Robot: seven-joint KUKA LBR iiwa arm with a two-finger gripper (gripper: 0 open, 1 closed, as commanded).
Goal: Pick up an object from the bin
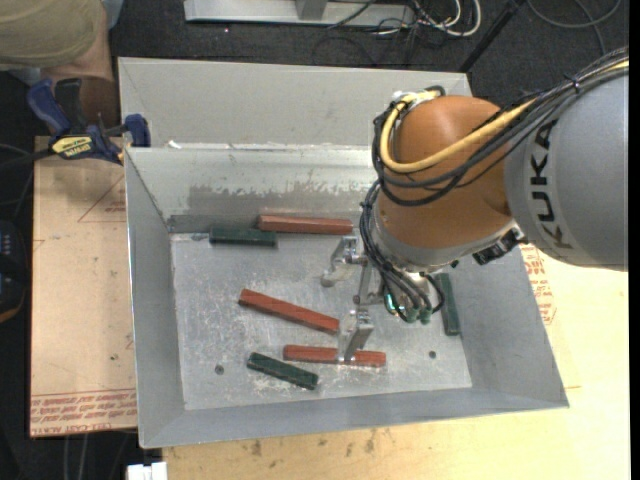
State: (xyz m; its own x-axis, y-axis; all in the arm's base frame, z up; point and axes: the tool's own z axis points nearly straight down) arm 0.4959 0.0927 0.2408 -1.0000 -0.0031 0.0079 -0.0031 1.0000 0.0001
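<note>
Nothing is lifted. Every bar in the bin (150, 288) is seen lying flat on its floor, so the pick is judged to be at an early stage, with closing, lifting and carrying clear all left to be done. The gripper (351, 303) is set low over the floor, right of the bin's middle. Its fingers are spread apart, released, and nothing is clamped between them. One finger is seen towards the back wall and the other towards the front wall. The tip of the front one is placed on or just against the short red bar (333, 355); which of the two cannot be told. The long red bar (288, 311) is laid slanted across the middle of the floor, and its right end is found just left of the gap between the fingers. This bar is judged the likeliest target, though it is not enclosed. The front green bar (282, 370) is found near the front wall, just left of the short red bar. The right green bar (447, 306) is partly covered by the arm near the right wall. The back red bar (305, 225) and the back green bar (243, 236) are laid along the back wall, the green one well apart from the gripper.
</note>
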